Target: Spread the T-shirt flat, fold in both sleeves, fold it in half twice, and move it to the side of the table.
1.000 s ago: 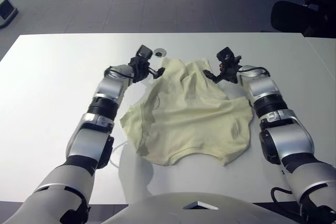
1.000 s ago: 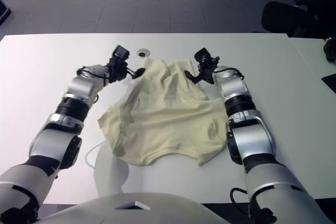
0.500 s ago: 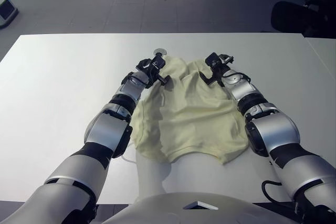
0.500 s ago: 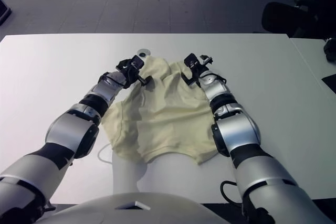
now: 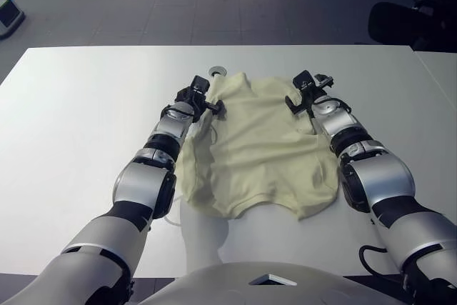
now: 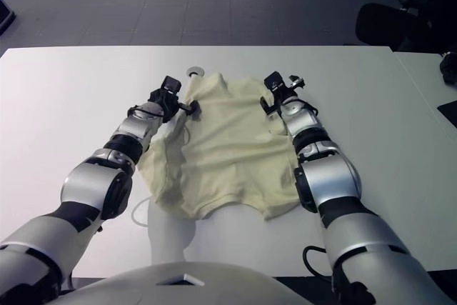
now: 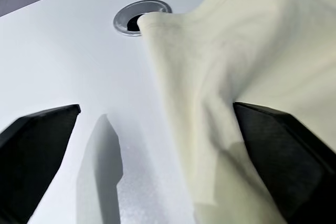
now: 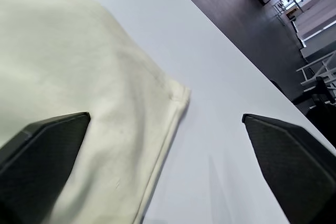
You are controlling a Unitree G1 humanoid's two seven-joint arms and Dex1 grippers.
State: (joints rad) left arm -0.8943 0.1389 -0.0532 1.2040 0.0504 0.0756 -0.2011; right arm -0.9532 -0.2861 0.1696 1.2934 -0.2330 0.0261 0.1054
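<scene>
Cloth of pale yellow, the T-shirt (image 5: 260, 148), lies near the middle of the white table (image 5: 86, 105), its far part fairly smooth and its near left side, at about 8 o'clock, bunched into long folds; the near hem curves unevenly toward 6 o'clock. Left gripper (image 5: 205, 102) sits at the shirt's 10 o'clock edge; in the left wrist view this gripper (image 7: 156, 107) has its two black fingers (image 7: 37, 150) spread wide, gripping nothing, with the shirt's side edge running between them and bare table under one finger. Right gripper (image 5: 304, 98) sits at the shirt's 2 o'clock edge; in the right wrist view that gripper (image 8: 166, 115) is likewise spread wide and holds nothing, with a hemmed corner of the shirt lying flat on the table between its fingers (image 8: 42, 156). Whether either gripper touches the cloth, I cannot tell. Just past the shirt's 11 o'clock corner a round metal grommet (image 5: 218, 71) is set in the tabletop; the cloth's corner reaches its rim. Off the table at about 2 o'clock stands a dark chair (image 5: 400, 23).
</scene>
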